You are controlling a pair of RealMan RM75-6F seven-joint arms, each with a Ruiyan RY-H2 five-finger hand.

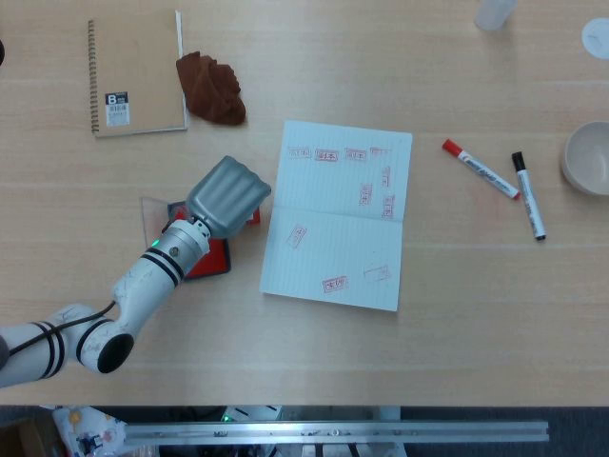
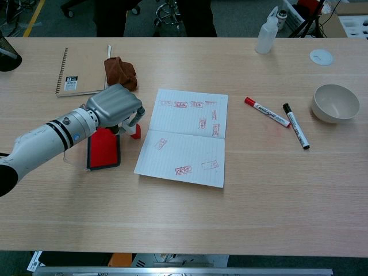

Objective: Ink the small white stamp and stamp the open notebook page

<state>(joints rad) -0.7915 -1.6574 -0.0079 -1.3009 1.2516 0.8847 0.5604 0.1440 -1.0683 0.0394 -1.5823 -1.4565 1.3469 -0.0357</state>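
I have my left hand [image 2: 115,107], grey-shelled, pinching the small white stamp with the red base [image 2: 134,130] between its fingertips, just at the right edge of the red ink pad in its black tray [image 2: 103,148] and close to the left edge of the open white lined notebook [image 2: 184,138] on the pale wooden table [image 2: 230,213]. In the head view the back of the hand covers the stamp almost wholly, so I rely on the chest view, where the stamp's red lower part shows under the fingers; whether its face touches the table or hangs just above I cannot tell. My right hand is in neither view. I judge the stamp to be a light, stiff plastic piece, small enough to twist or slip out of a fingertip pinch, so I want my hold on its upper body with the printing face left free and level. It needs a flat, firm press and a straight lift, or the print will smear. The notebook page is thin paper, likely to slide or lift with the stamp, and it already bears many red prints, mostly on the upper half; the bare area in the lower half looks the best spot.
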